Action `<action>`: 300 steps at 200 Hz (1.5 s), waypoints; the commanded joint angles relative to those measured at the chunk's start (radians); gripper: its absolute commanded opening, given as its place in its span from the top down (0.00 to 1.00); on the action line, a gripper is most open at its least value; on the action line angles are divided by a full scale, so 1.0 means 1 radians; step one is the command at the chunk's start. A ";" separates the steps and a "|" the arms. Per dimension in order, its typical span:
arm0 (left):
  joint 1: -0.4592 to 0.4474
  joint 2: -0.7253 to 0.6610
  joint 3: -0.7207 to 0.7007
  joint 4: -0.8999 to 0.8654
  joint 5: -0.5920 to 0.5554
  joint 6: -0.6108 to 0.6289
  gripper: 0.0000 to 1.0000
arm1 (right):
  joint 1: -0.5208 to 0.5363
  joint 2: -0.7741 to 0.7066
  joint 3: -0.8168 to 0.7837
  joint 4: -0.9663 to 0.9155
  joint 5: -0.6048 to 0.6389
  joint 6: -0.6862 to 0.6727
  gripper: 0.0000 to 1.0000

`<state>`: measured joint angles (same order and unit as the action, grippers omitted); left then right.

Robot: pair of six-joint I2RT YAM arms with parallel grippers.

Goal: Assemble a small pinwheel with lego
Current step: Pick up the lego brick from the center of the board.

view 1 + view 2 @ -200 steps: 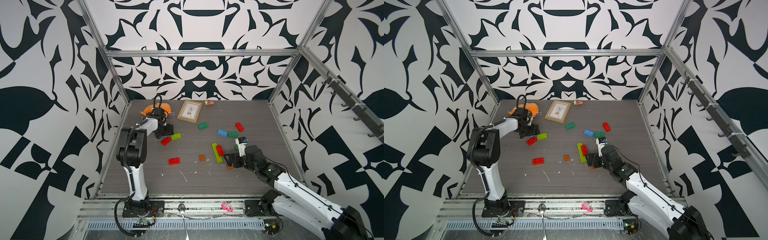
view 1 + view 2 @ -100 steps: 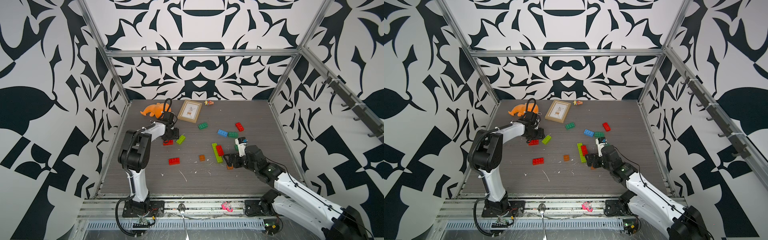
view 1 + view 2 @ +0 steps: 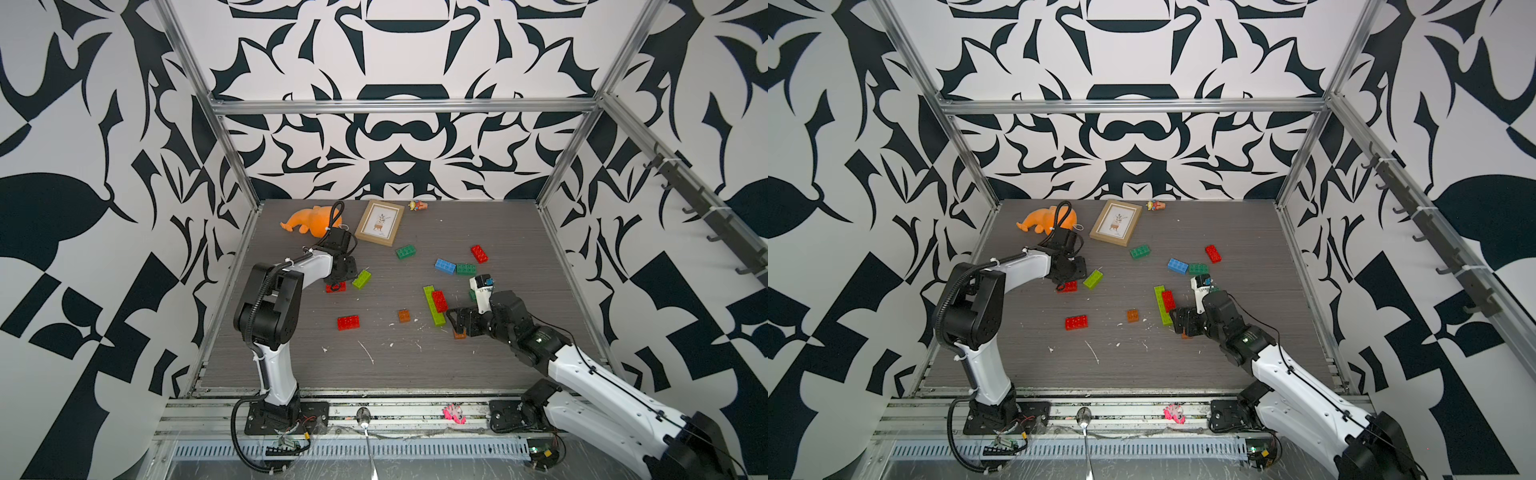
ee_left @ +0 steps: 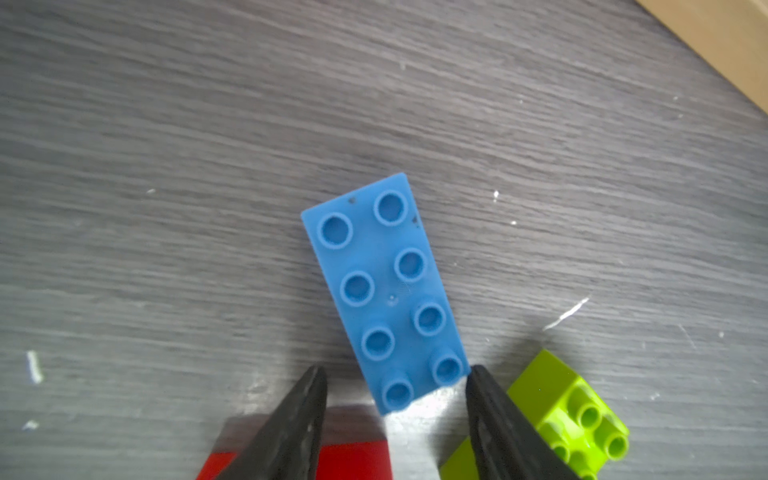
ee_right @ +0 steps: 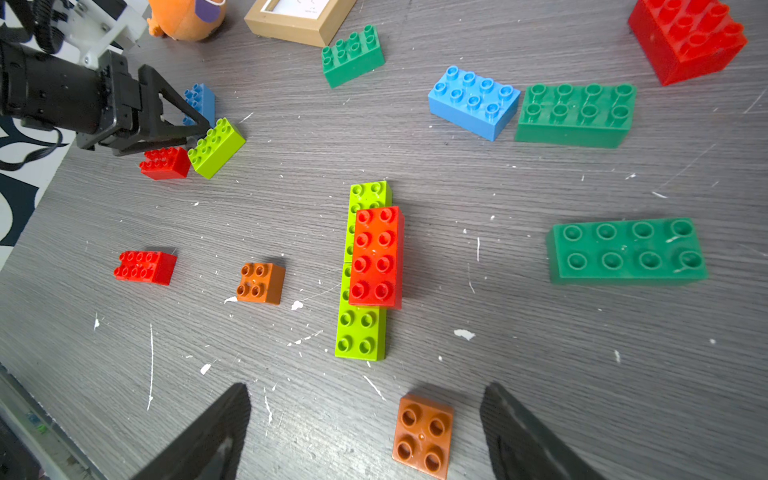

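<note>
Although many bricks lie on the table [image 3: 415, 365], only one small piece of the pinwheel is built. Near the middle, two lime bricks [image 5: 360, 336] lie end to end, and a red brick [image 5: 376, 257] is pressed on top across their joint, a little to one side. Everything else looks loose. The left pincer [image 4: 395, 370] is low at the far left. Its jaws stand partly apart at the two sides of one end of a blue brick [image 4: 382, 286]; one tip touches a corner and the other shows a gap, so I judge the brick is not yet gripped. The right pincer [image 5: 365, 386] is wide open around a small brown brick [image 5: 422, 434], which rests on the table between the jaws, close to the near end of the lime row. I think most of the work is left: the crossing blades are not yet joined, and pieces such as a second blue brick [image 5: 473, 102] and the green brick [image 5: 575, 116] beside it wait at the far right.
</note>
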<state>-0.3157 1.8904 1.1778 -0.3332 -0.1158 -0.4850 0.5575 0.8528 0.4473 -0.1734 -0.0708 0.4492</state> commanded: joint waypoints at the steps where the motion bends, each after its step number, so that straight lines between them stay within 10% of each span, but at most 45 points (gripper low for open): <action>1: -0.013 0.036 -0.023 -0.061 -0.039 -0.059 0.38 | -0.003 0.006 0.014 0.035 -0.006 -0.007 0.10; 215: -0.080 0.088 -0.046 0.041 -0.193 -0.179 0.67 | -0.003 0.035 0.014 0.061 -0.046 -0.007 0.10; 300: -0.120 -0.401 -0.268 0.253 0.018 0.031 0.77 | -0.011 0.071 0.016 0.096 -0.096 0.011 0.09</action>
<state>-0.4065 1.6684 0.9504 -0.1452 -0.1993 -0.5213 0.5568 0.9188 0.4473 -0.1196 -0.1440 0.4496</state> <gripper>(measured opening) 0.362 0.907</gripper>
